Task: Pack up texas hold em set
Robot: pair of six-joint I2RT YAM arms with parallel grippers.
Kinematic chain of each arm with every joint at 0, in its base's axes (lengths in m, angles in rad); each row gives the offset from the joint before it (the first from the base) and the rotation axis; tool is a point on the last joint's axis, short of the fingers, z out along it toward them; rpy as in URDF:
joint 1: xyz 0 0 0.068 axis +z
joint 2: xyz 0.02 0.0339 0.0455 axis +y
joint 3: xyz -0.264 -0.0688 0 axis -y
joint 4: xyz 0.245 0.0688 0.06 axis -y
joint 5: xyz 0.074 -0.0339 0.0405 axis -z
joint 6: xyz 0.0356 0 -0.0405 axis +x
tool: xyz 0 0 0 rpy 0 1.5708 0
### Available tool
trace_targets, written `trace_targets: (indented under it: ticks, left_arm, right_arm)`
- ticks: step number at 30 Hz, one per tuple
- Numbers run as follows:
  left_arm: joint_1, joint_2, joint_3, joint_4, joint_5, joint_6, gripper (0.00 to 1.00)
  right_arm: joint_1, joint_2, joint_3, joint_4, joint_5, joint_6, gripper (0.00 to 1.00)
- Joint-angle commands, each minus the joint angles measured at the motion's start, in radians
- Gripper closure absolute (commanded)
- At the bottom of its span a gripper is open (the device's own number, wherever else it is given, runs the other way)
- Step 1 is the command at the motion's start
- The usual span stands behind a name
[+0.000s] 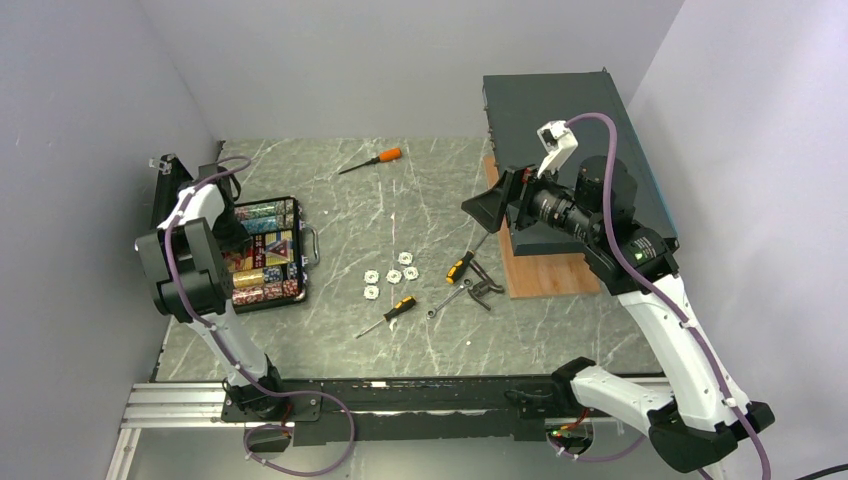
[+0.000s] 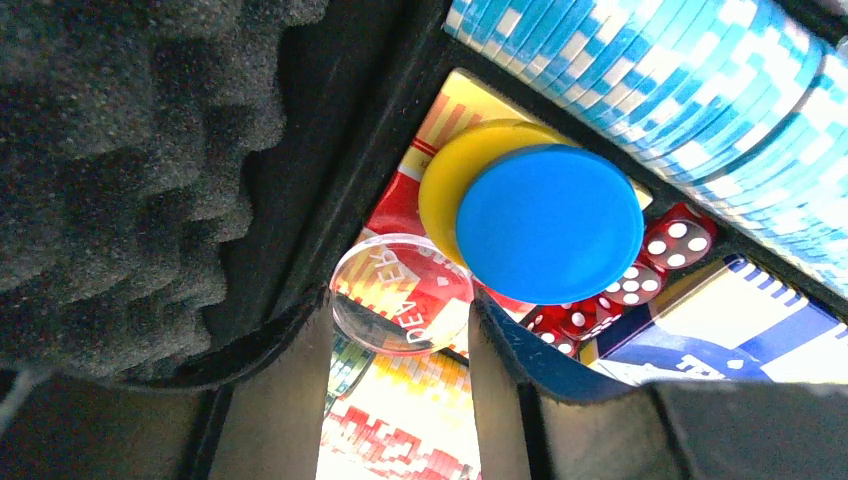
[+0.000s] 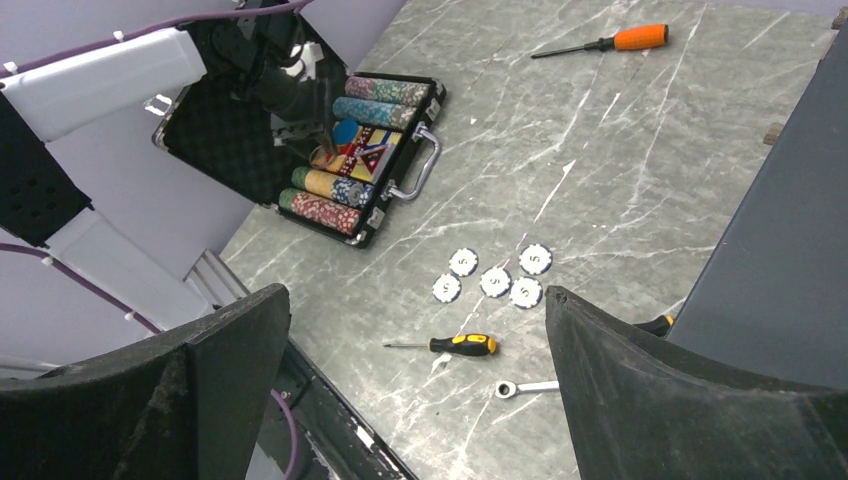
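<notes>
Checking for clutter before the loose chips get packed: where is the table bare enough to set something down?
Bare: the table between the case and orange screwdriver, and the near strip before the wooden board. Crowded: the middle, around the white chips, yellow-handled screwdrivers and wrench.

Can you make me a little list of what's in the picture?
case: open, chips in rows, foam lid open
left gripper: inside case, jaws closed on clear disc
in case: blue disc on yellow disc, red dice
table: five white chips, loose
right gripper: open, held above table
left to do: white chips not yet packed
</notes>
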Motion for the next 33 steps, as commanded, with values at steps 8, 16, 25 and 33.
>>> trace_targets:
  ticks: [8,16,25,33]
  left_arm:
    - [0.005,-0.053,-0.014,0.015,0.017,-0.001,0.45]
    - [0.006,-0.172,-0.079,0.032,0.000,-0.028,0.24]
    - [-0.020,-0.425,-0.183,0.179,0.276,0.076,0.17]
    - [-0.223,-0.684,-0.344,0.445,0.572,0.148,0.06]
  right_arm:
    - [0.005,-0.021,0.007,0.023,-0.003,-0.001,0.00]
    - [0.004,-0.031,0.003,0.004,0.014,-0.012,0.00]
    - [0.004,-0.038,-0.005,-0.063,0.072,-0.043,0.00]
    - [0.004,-0.094,-0.048,-0.143,0.187,-0.075,0.00]
